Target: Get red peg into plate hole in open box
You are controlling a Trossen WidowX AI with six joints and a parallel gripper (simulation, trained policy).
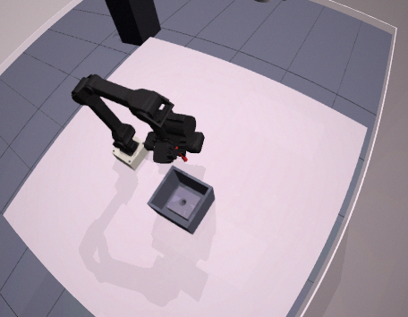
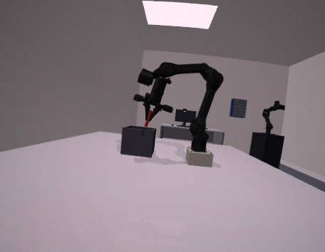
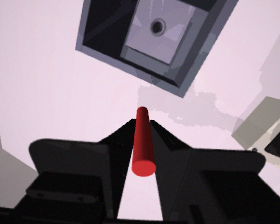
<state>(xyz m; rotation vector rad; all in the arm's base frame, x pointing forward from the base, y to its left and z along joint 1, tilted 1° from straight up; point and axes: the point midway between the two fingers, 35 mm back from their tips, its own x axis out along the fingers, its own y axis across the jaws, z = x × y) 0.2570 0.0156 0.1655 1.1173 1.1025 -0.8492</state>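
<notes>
The red peg (image 1: 185, 158) (image 2: 147, 119) (image 3: 143, 145) is off the table, held between the fingertips of my gripper (image 1: 179, 153) (image 2: 149, 117) (image 3: 142, 123), which is shut on it. The peg leans in the exterior view, its lower end toward the box side. The open dark box (image 1: 203, 211) (image 2: 138, 142) (image 3: 129, 71) stands on the table; the peg is above its rim height and appears beside the opening, not over it. The plate (image 1: 174, 204) (image 3: 168, 46) at the box bottom shows its round hole (image 1: 182, 201) (image 3: 157, 27), with nothing in it.
The arm's pale base block (image 1: 135, 162) (image 2: 199, 158) (image 3: 261, 120) stands near the box. The box walls rise around the plate. A black pedestal (image 1: 135, 22) (image 2: 266, 149) stands beyond the table, with another arm (image 2: 268, 119) on it.
</notes>
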